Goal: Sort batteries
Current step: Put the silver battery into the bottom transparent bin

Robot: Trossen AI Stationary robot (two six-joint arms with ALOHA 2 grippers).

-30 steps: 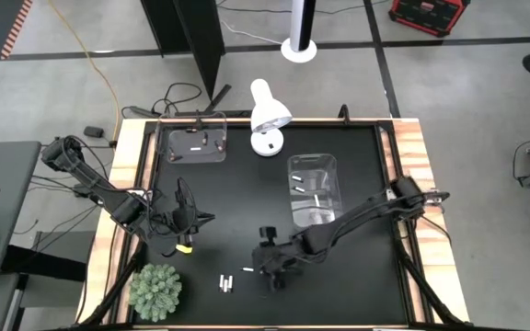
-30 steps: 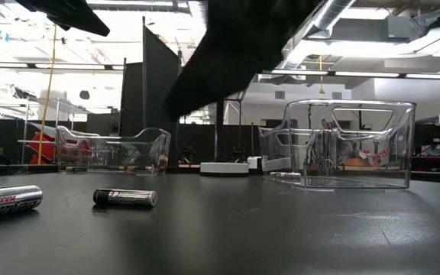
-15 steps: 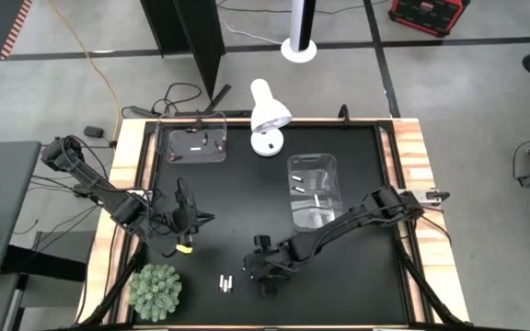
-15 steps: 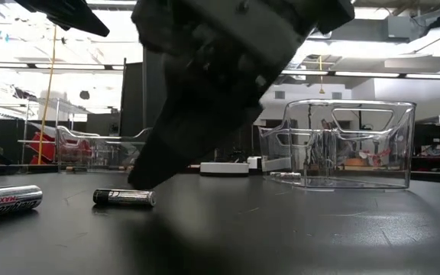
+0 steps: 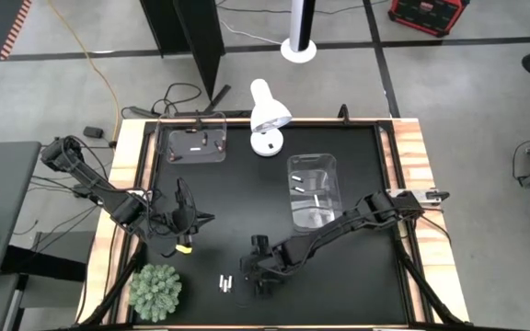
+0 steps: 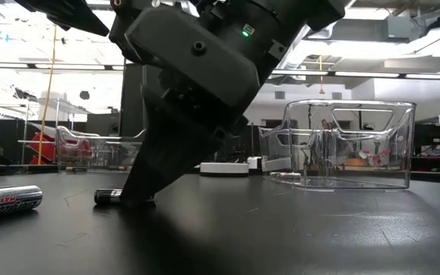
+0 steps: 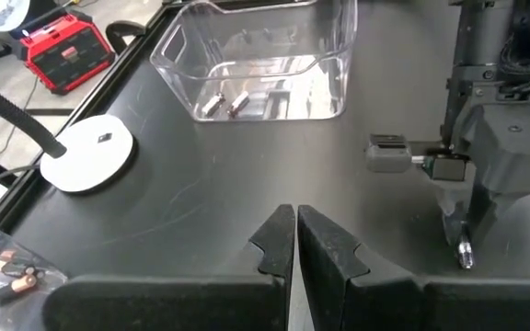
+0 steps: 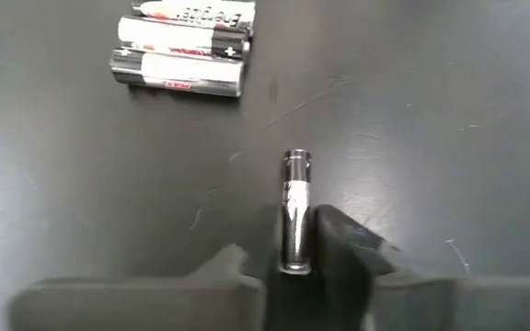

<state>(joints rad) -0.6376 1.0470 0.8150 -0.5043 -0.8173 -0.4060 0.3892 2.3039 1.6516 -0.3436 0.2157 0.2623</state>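
Observation:
My right gripper (image 8: 289,237) has come down on the black table and is shut on a single silver-and-dark battery (image 8: 295,188) that lies there; in the low view only one end of that battery (image 6: 106,197) shows beside the fingers. Three more batteries (image 8: 184,44) lie side by side a little farther off, toward the near left (image 5: 225,282). My left gripper (image 7: 295,241) hovers shut and holds nothing, left of the table's middle (image 5: 188,221). The left bin (image 5: 194,143) and the right bin (image 5: 313,188) each hold a few batteries. My right gripper pinches the battery's two long sides near its closer end (image 8: 294,253) between its two fingers. The fingers slant down from the table's right side and lie along the battery. The battery lies flat on the table, its other end (image 8: 296,158) sticking out ahead of the fingertips.
A white lamp (image 5: 269,116) stands at the far edge between the bins. A green plant (image 5: 155,290) sits at the near left corner. Another battery (image 6: 8,201) lies at the low view's left. Bare black mat stretches between the bins and the near edge.
My right gripper has sunk toward the table and gone toward its near left, tipping more steeply, down onto the lone battery. The battery has stayed where it lay. In the low view the gripper now covers most of it.

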